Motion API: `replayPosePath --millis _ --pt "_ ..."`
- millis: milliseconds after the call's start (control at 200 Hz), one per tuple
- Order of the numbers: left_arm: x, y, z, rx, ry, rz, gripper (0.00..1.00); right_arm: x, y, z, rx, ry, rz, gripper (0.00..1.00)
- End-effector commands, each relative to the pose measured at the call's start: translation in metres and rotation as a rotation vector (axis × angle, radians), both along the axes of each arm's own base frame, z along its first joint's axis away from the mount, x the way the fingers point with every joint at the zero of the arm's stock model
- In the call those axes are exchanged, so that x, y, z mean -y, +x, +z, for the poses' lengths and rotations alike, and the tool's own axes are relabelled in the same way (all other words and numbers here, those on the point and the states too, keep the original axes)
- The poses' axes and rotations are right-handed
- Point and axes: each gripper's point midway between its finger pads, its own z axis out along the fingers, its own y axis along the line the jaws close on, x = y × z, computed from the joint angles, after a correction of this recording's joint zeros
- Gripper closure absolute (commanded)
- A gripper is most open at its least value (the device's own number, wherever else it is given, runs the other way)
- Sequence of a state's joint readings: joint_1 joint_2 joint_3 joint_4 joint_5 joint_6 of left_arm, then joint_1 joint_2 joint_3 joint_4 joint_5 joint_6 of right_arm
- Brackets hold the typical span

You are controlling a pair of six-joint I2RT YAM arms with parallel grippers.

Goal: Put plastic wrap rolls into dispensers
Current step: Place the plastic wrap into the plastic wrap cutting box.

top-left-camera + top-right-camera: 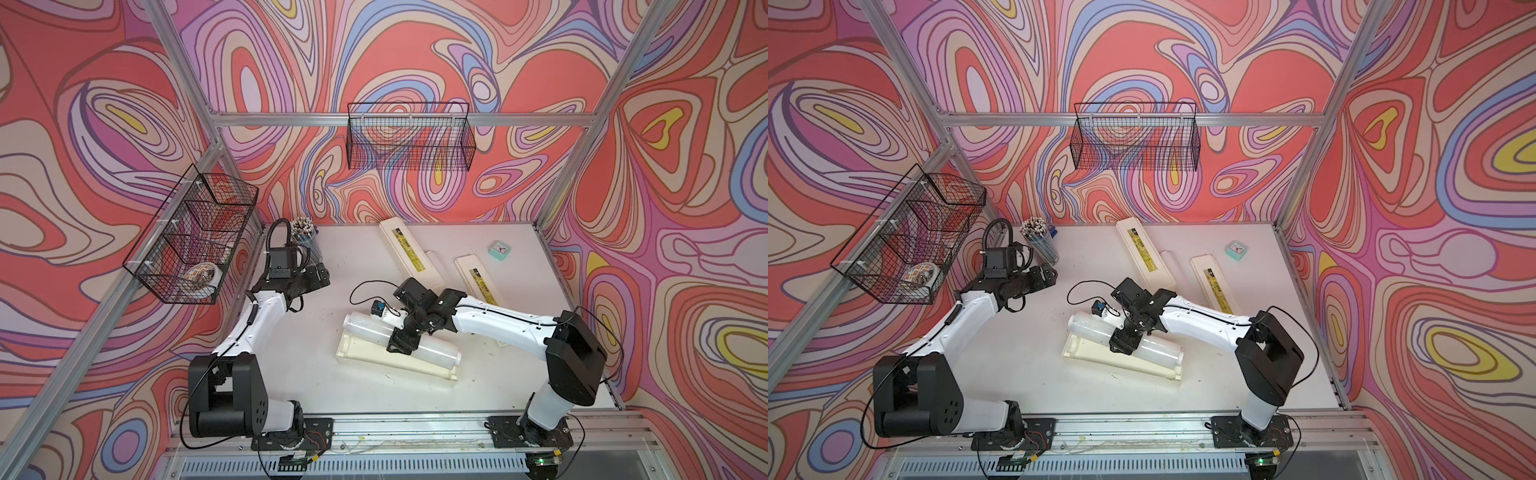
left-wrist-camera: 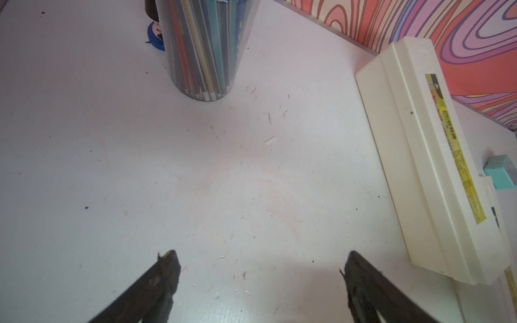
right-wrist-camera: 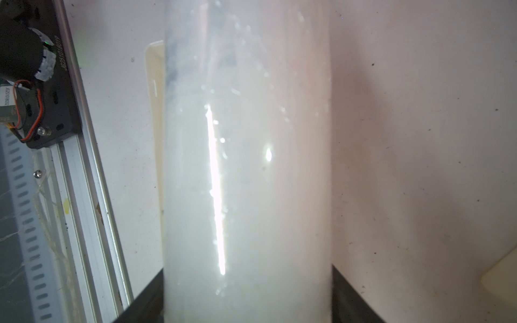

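- The plastic wrap roll [image 3: 251,167] lies closest to the right wrist camera, a glossy whitish cylinder that fills most of that view. It bears no print that I can make out.
- The right gripper [image 3: 247,272] is clamped on this roll, with a black finger [image 3: 148,299] pressed to each side.
- In both top views the roll lies slantwise along the far side of the open dispenser [image 1: 365,353], a cream trough at the front middle of the table [image 1: 316,365]. Whether it is seated inside, I cannot tell.
- The left gripper [image 2: 260,257] holds nothing. Its jaws stand wide apart above bare table, near the pencil cup [image 2: 204,47].
- The far dispenser [image 2: 414,167] is shut. A yellow-and-black label strip [image 2: 453,151] runs along its lid, with print too small to read.
- A second lidded dispenser [image 1: 478,278] with the same kind of label lies to its right, its near end hidden under the right arm.
- A pale rounded length [image 1: 432,259] lies just beside the far dispenser. I cannot tell what it is.
- The clear cup is packed with pencils, and a small blue item [image 2: 155,36] sits just beside it.
- The left wire basket [image 1: 174,249] is split into compartments. The nearest one holds a round white patterned thing [image 1: 201,276].
- A back wire basket [image 1: 409,137] hangs on the rear rail.
- A small teal clock [image 1: 499,250] stands at the table's far right, its dial unreadable.
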State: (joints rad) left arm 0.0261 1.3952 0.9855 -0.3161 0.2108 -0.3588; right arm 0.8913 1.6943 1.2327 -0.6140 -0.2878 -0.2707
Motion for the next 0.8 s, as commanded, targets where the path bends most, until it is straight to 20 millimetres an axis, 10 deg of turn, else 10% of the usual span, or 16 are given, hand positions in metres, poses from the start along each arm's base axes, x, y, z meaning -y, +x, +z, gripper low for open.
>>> replayPosePath --millis 0,796 --pt "-0.001 -0.003 0.002 -0.008 0.004 -0.010 0.07 -0.032 0.001 0.055 0.096 0.211 0.051 1.00" --pt "0.001 -0.004 -0.003 -0.023 0.006 -0.030 0.07 -0.020 -0.036 0.000 0.054 0.091 0.160 1.00"
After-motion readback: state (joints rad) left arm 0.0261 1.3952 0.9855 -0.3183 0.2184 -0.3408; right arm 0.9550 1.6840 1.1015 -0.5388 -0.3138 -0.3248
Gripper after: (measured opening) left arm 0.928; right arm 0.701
